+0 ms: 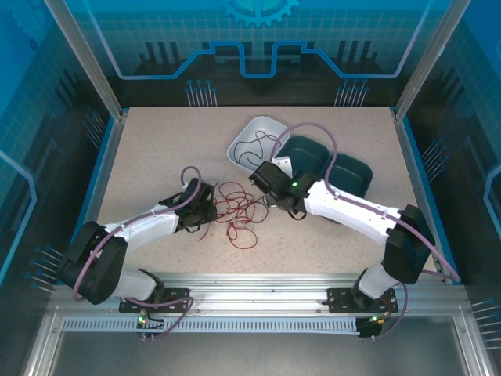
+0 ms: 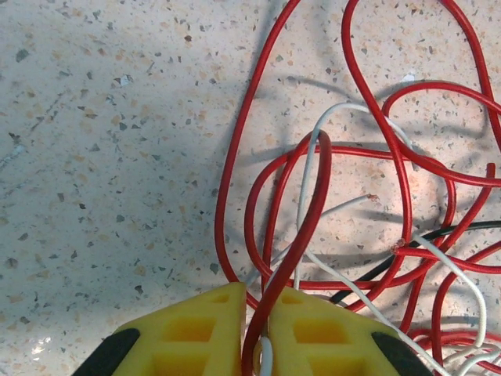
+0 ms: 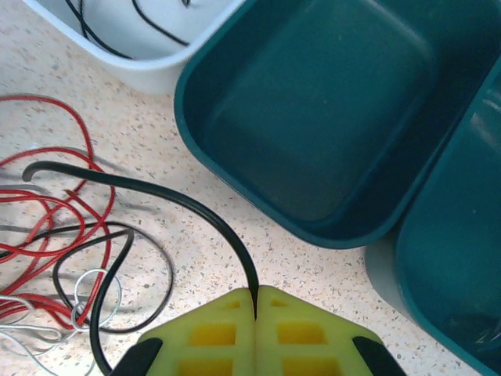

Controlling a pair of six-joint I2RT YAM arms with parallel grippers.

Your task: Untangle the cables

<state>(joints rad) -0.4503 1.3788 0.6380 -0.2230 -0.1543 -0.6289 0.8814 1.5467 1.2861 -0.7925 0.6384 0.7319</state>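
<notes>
The cables point(image 1: 235, 211) (thin red, white and black strands) lie in a loose tangle on the speckled table point(image 1: 156, 149), near its middle.

- Left gripper point(image 2: 258, 301): fingers pinched on a red cable point(image 2: 311, 219).
- Right gripper point(image 3: 256, 294): jaws fully closed on a black cable point(image 3: 196, 207), beside a teal tray point(image 3: 313, 117).

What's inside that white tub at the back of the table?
Thin black wire lies looped inside the white tub. The right arm covers the tub's near corner, so whatever lies there cannot be seen.
</notes>
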